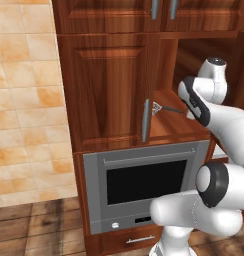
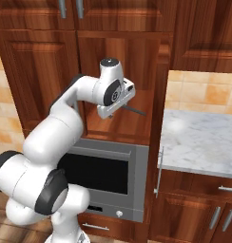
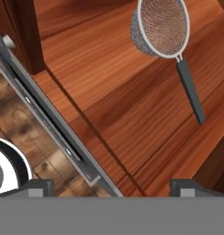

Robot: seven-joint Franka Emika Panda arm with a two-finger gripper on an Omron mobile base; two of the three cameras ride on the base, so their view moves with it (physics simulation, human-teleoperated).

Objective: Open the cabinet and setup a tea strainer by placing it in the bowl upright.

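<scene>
The cabinet [image 1: 109,90] is being shown with its right door swung open, so that the wooden shelf [image 1: 171,125] inside is being exposed at centre right of the left base view; its left door is being kept shut, with a grey bar handle [image 1: 145,120] standing vertically at its right edge. In the right base view the opened compartment is being seen at upper centre, above the grey glass-fronted oven [image 2: 106,173].

The tea strainer [image 3: 162,27] is being seen lying on that shelf at the upper right of the hand view, its mesh basket turned toward the camera and its dark handle [image 3: 189,89] running down and to the right across the wood. In the left base view the tea strainer [image 1: 157,107] is being glimpsed just right of the bar handle, with its thin handle pointing right toward the arm. In the right base view only the thin handle [image 2: 132,110] is being made out, sticking out to the right from behind the hand.

The gripper [image 3: 111,186] is being held with its jaws spread wide, the 2 finger tips [image 3: 38,187] being seen far apart at the bottom edge of the hand view. Nothing is being gripped between them, and the strainer is being left well clear of both tips.
</scene>
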